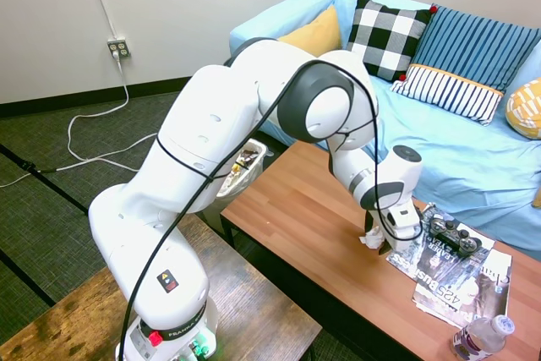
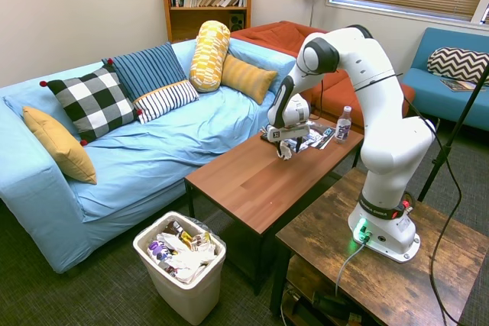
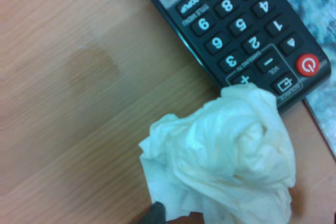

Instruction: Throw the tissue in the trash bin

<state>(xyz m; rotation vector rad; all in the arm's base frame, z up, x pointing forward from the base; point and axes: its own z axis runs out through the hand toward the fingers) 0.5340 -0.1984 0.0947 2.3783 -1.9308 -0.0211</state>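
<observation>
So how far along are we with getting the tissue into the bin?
Early stage. Done: the gripper has been brought down onto the tissue on the coffee table, beside the black remote. In hand: the grasp itself; the fingers have not closed on it yet. Left: lift it, carry it to the trash bin on the floor, and drop it in.

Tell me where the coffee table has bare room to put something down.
The reddish-brown wooden coffee table is bare from its end nearest the white plastic trash bin up to the pincer. The far end is crowded: crumpled white tissue, black remote, printed magazines, clear plastic bottle.
</observation>
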